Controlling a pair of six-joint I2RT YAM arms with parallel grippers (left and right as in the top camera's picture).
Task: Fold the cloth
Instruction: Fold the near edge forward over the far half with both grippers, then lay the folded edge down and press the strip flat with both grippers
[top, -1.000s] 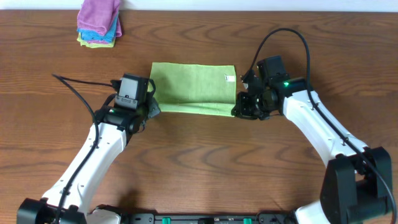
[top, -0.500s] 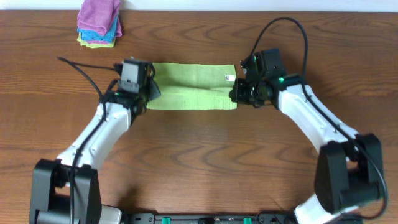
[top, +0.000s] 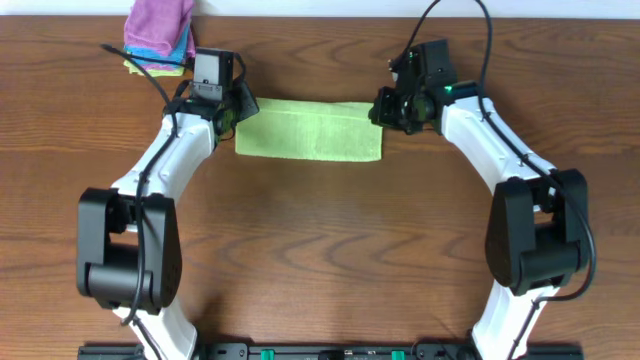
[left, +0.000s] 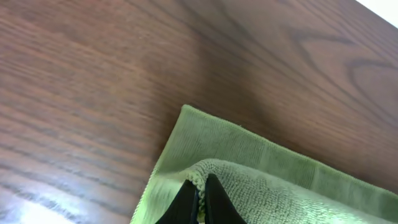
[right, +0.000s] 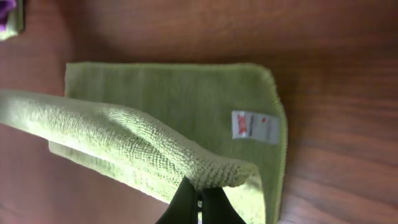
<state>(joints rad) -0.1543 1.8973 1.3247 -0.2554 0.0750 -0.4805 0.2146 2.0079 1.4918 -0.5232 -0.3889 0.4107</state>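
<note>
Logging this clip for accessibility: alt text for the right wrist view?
The right hand pinches a raised edge of the lime-green cloth, holding it over the lower layer lying flat on the wooden table. A white tag shows on that lower layer.

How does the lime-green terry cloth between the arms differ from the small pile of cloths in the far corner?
The lime-green terry cloth is one wide strip; the pile of cloths is a compact stack, pink over blue. The cloth is pinched at both ends by shut jaws; the pile lies untouched. Both are soft fabric on the wooden table.
</note>
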